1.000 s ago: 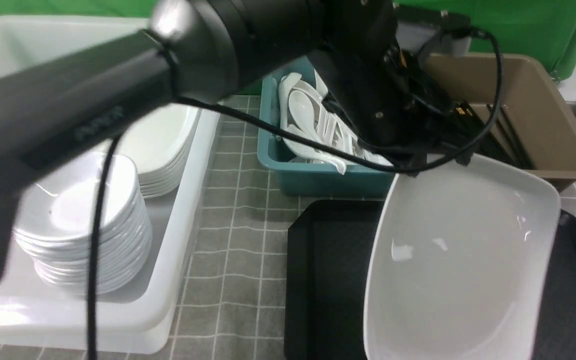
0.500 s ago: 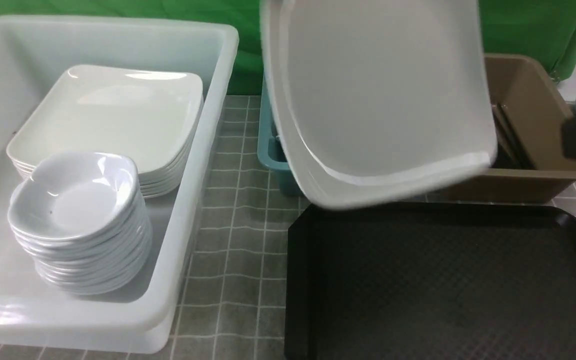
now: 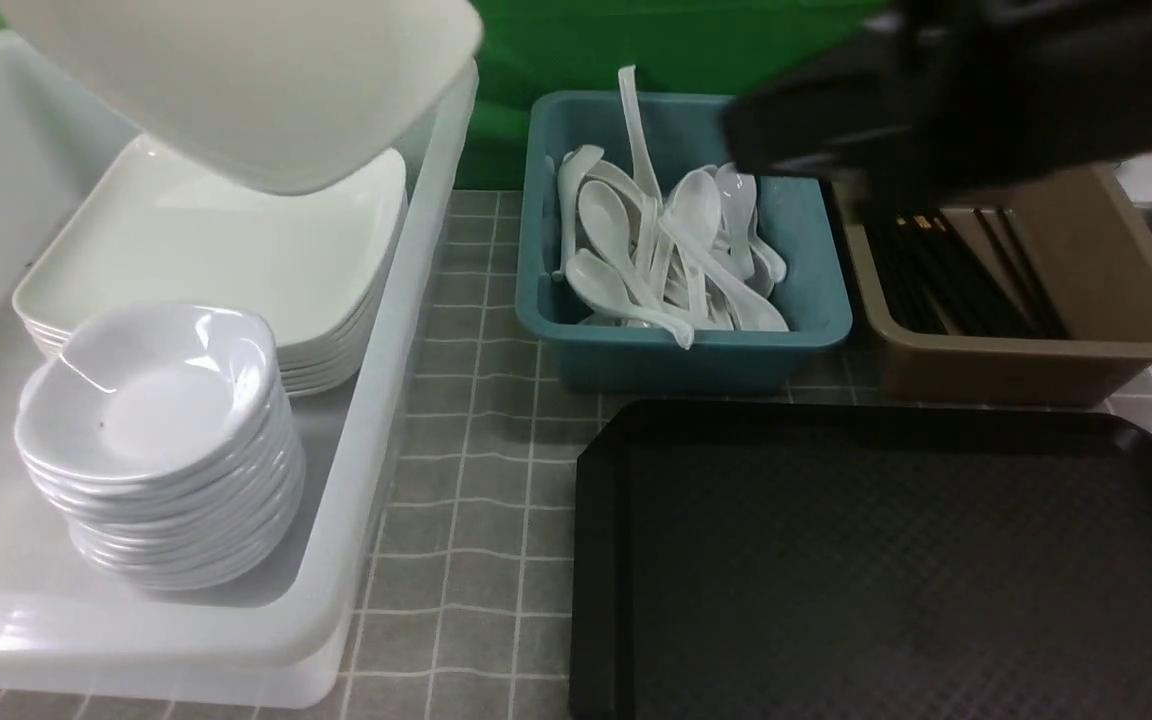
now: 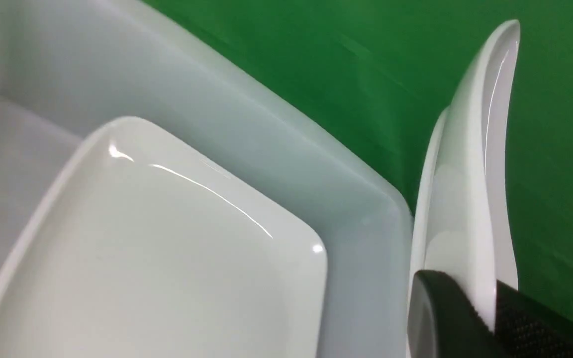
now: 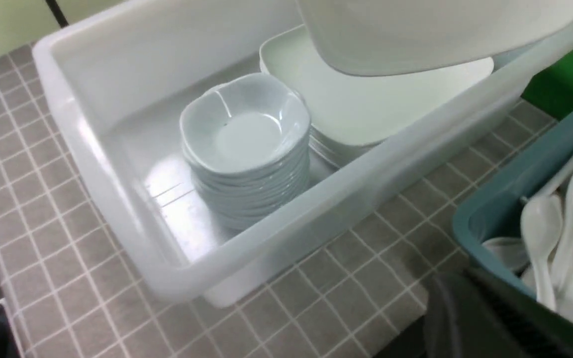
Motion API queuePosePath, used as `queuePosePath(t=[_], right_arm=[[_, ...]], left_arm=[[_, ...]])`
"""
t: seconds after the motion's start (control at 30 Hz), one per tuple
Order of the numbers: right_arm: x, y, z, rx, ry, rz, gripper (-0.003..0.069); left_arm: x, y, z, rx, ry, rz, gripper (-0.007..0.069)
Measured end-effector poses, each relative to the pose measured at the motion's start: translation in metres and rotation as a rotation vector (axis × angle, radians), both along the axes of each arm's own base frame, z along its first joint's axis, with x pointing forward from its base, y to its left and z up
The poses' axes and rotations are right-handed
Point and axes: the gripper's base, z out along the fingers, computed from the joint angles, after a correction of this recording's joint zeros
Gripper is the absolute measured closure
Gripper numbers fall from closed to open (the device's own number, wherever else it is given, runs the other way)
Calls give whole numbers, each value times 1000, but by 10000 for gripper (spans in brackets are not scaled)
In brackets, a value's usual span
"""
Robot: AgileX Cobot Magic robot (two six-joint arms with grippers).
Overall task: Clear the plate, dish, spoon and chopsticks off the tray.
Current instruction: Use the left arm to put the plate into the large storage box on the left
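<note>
My left gripper (image 4: 485,304) is clamped on the rim of the plate (image 3: 236,90). The plate is held in the air over the white tub (image 3: 376,420), above the stack of plates (image 3: 226,240) and not touching it. The dish stack (image 3: 156,420) stands beside that stack in the same tub. The tray (image 3: 886,560) sits on the worktop (image 3: 476,480), in front of the teal bin (image 3: 696,350) of spoons (image 3: 676,250) and the brown bin (image 3: 1036,370) of chopsticks (image 3: 946,270). My right gripper (image 5: 465,318) is closed, and I see nothing in it.
</note>
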Motion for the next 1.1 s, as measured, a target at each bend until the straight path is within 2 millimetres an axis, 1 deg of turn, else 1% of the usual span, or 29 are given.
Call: queuePosePath(t=[0.03,0.1,0.13,0.17,0.23,0.27,0.37,0.47,0.53,0.57,0.7,0.8,0.87,0.9,1.0,1.03,1.07,1.1], right_arm=[[7,15,-3,-4,-8,10,627],[15,33,-2,15,-34,18,627],[22,47,-1,30,-50,28,627],[23,49,-1,33,-51,28,627],[31,65,1,49,-59,38,627],[33,70,1,55,-57,39,627],[34,77,2,62,-56,48,627],[33,79,3,65,-57,55,627],[33,79,4,67,-59,55,626],[33,79,4,68,-61,54,624],[33,79,4,68,-61,54,624],[34,80,2,64,-56,54,624],[35,81,1,62,-54,54,624],[35,81,0,62,-54,54,624],[35,82,0,61,-53,53,624],[36,82,0,57,-57,52,624],[36,81,0,53,-60,51,624],[37,81,-1,42,-72,48,622]], left_arm=[[2,4,-11,-4,1,40,594],[4,11,-26,-13,-1,114,594],[6,15,-38,-25,5,158,594],[6,16,-41,-26,6,170,594],[10,22,-57,-22,18,225,594],[13,23,-63,-21,26,240,594],[21,24,-78,-19,54,241,594],[28,18,-95,-23,108,187,594],[29,15,-102,-17,137,155,594],[31,14,-109,8,168,131,594],[31,16,-117,43,203,124,589],[29,19,-120,98,245,130,547],[27,21,-122,138,275,133,490],[26,22,-123,154,283,132,477],[24,25,-125,185,317,150,361],[23,26,-126,191,334,157,304],[23,26,-127,187,339,161,295],[21,27,-128,206,358,163,249]])
